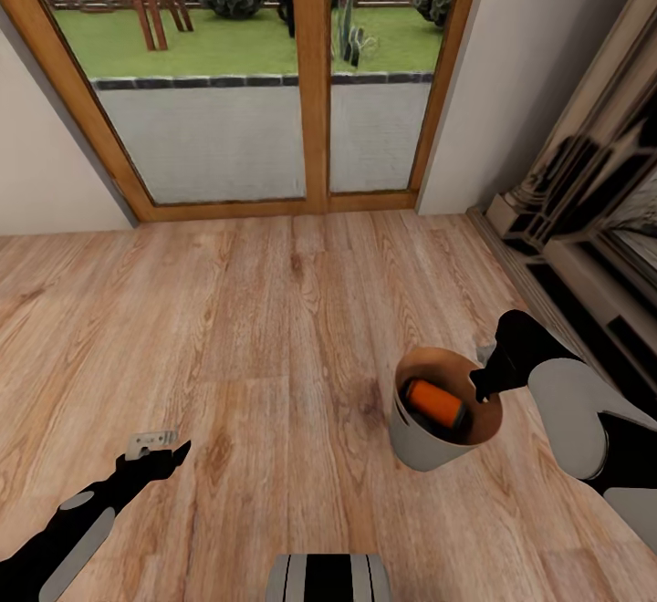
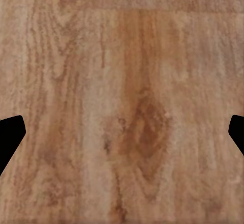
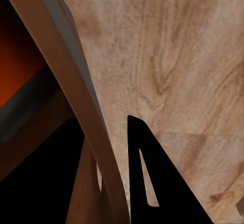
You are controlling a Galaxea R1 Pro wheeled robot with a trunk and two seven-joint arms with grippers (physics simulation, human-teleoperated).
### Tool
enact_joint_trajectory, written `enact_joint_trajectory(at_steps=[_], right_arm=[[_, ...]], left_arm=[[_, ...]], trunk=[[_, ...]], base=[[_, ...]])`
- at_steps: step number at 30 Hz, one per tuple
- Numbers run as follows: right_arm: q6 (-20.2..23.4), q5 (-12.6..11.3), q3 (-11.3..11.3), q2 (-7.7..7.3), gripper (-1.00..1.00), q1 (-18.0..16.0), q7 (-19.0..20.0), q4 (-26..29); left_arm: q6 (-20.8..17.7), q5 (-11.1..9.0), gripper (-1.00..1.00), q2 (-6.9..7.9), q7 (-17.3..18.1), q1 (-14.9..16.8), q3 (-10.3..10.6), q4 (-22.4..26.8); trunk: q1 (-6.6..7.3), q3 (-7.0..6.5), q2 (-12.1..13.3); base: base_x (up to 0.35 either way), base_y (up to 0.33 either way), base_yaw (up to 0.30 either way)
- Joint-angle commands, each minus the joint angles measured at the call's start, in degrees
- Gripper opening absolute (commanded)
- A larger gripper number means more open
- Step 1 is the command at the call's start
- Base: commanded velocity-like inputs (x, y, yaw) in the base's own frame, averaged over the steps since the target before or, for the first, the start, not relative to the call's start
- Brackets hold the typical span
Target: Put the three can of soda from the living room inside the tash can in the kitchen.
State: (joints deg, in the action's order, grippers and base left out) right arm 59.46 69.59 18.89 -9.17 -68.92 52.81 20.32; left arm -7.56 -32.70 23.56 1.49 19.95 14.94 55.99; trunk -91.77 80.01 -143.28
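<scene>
The trash can, pale grey outside and brown inside, hangs tilted just above the wood floor at the right of the head view. One orange can of soda lies on its side inside it. My right gripper is shut on the trash can's rim, with one black finger outside the wall and the other inside; the can of soda shows as an orange patch within. My left gripper hangs open over bare floor, its fingertips spread wide with nothing between them.
Wood-framed glass doors stand ahead, with a garden beyond. The stone fireplace surround runs along the right. Warm wood-plank floor spreads between them. My own base shows at the bottom edge.
</scene>
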Motion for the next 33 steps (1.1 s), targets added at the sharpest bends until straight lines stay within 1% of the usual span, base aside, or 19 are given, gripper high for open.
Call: enact_joint_trajectory(at_steps=[1,4,6,15,20,29,33], right_arm=[[0.5,-1.0,0.2,0.02,-1.00,0.0,0.3,0.0],[0.5,-1.0,0.2,-0.03,-1.00,0.0,0.3,0.0],[0.5,-1.0,0.1,0.01,-1.00,0.0,0.3,0.0],[0.5,-1.0,-0.2,0.21,-1.00,0.0,0.3,0.1],[0.5,-1.0,-0.3,0.14,-1.00,0.0,0.3,0.1],[0.5,-1.0,-0.4,0.04,-1.00,0.0,0.3,0.1],[0.5,-0.9,-0.4,0.03,-1.00,0.0,0.3,0.0]], left_arm=[[0.0,0.0,1.00,0.00,0.0,0.0,0.0,0.0],[0.0,0.0,1.00,0.00,0.0,0.0,0.0,-0.2],[0.0,0.0,1.00,0.00,0.0,0.0,0.1,-0.9],[0.0,-0.1,1.00,0.00,0.0,0.0,0.1,-1.3],[0.0,-0.1,1.00,0.00,0.0,0.0,0.1,-1.4],[0.0,-0.1,1.00,0.00,0.1,0.0,0.1,-1.3],[0.0,-0.1,1.00,0.00,0.0,0.0,0.6,-1.4]], trunk=[[0.01,0.00,0.0],[-0.07,0.66,0.0],[-0.07,0.66,0.0],[-0.07,0.66,0.0],[-0.20,1.77,-0.1],[-0.20,1.77,-0.1],[-0.30,2.65,-0.2]], base=[[0.000,0.000,0.000],[0.000,0.000,0.000],[0.000,0.000,0.000],[0.000,0.000,0.000],[0.000,0.000,0.000],[0.000,0.000,0.000],[0.000,0.000,0.000]])
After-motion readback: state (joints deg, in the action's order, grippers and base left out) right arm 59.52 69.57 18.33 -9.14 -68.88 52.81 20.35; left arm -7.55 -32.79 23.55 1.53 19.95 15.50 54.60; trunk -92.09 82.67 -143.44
